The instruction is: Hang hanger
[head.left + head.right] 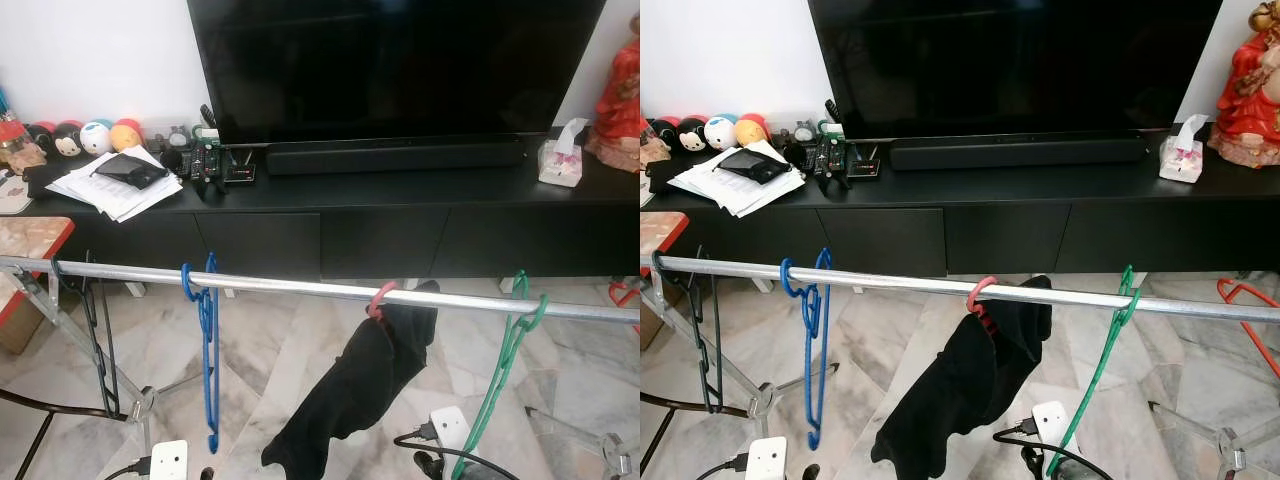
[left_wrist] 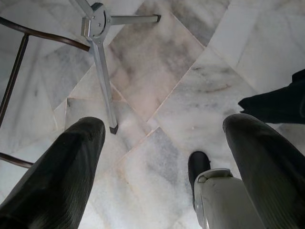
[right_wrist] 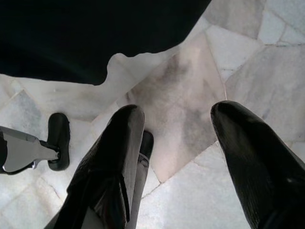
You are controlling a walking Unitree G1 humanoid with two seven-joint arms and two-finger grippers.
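Now | pink hanger (image 1: pixel 381 298) on rail (image 1: pixel 300 287), black garment (image 1: pixel 360 385) | both grippers' fingers (image 2: pixel 66 171) apart, empty

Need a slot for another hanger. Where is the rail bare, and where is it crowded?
Rail: the widest bare stretch runs between the blue hanger and the pink hanger carrying the black garment. A shorter gap lies between that garment and the green hanger. The black hangers crowd the left end.
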